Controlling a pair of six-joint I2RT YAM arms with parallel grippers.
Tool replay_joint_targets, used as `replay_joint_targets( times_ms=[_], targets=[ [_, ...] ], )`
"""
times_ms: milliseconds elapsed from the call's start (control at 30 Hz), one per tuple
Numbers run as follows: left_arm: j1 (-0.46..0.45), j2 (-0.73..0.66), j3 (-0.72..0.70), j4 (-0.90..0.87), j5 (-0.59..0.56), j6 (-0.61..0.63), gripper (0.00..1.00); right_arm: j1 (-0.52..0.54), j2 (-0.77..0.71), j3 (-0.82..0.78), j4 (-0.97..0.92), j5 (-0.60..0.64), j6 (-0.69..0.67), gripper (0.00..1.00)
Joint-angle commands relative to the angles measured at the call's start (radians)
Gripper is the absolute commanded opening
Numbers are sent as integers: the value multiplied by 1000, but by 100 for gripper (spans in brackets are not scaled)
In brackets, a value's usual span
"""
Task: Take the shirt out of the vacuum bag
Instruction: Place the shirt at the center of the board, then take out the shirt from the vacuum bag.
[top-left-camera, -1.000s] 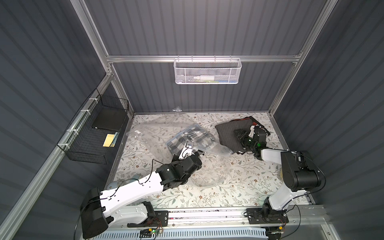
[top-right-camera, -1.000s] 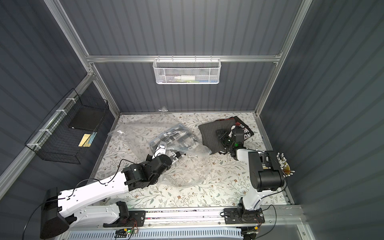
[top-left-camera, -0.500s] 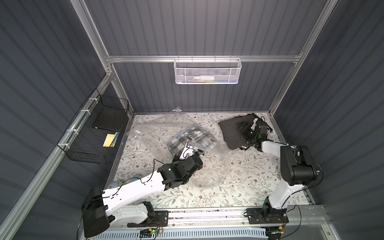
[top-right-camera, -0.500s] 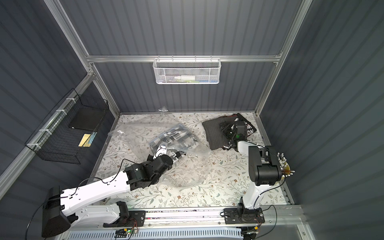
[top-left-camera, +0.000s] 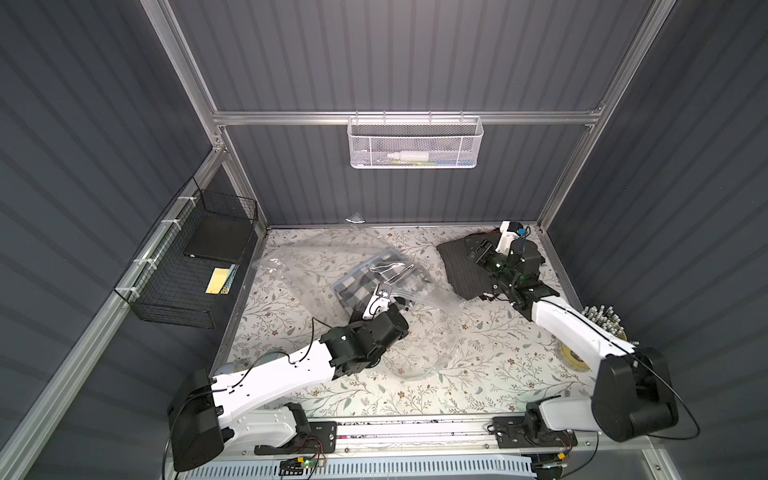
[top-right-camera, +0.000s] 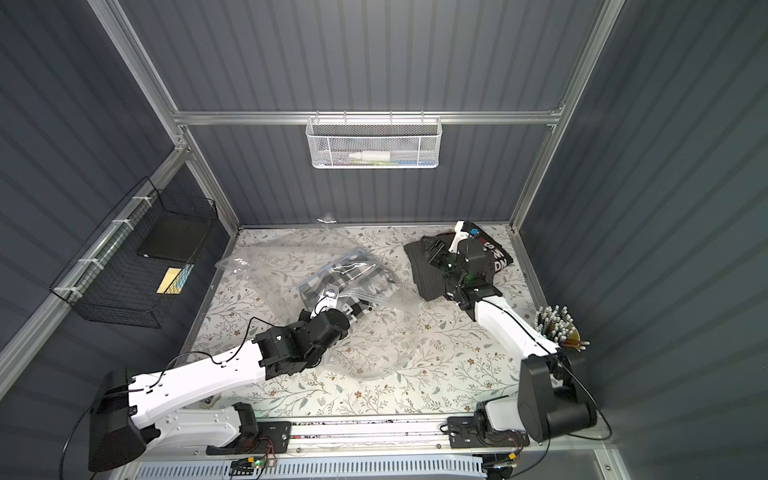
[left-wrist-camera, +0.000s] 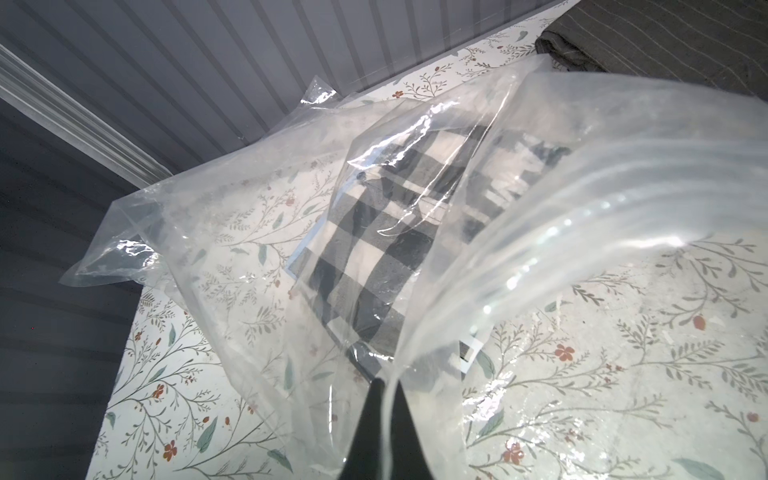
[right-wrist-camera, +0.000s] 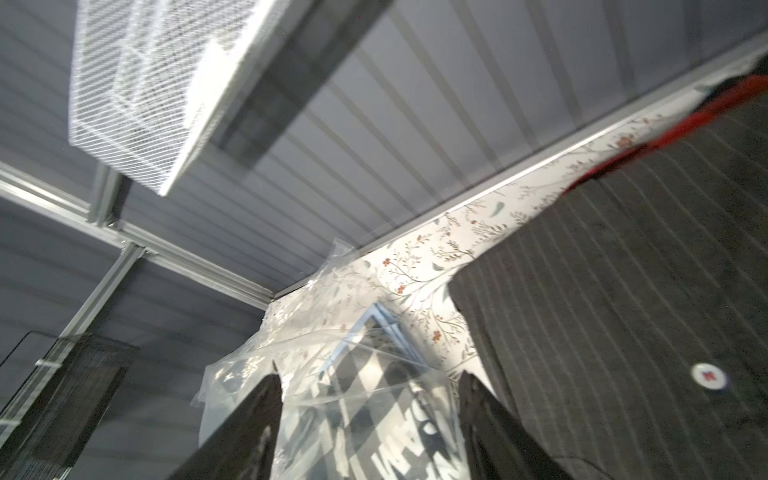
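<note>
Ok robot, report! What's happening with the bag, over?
Left gripper shut on vacuum bag edge. Right gripper open over dark shirt. Checkered shirt inside bag. Nothing in the way.

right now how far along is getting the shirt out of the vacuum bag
Not done, though a dark striped shirt lies outside the vacuum bag. In hand: left gripper pinches the bag's edge; right gripper open above the striped shirt. Left: the checkered shirt is inside.
</note>
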Motion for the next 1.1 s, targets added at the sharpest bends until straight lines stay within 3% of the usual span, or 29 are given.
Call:
replay_joint_targets(
  times_ms=[0,233,500,767,1067],
  targets=[
    [-3,-13,60,40,31,-32,0,46,-90,-62,-61,53,-33,69],
    [-1,-4,79,76,79,-62,0,196,-282,-171,-113,80,-11,69],
    [-1,-10,47,99,102,-90,0,367,-396,-311,-122,130,63,69],
    [-2,5,60,83,111,-106,0,495,-353,-382,-73,167,114,68],
    [-1,17,89,61,104,-110,0,675,-169,-394,64,229,146,67]
  ],
)
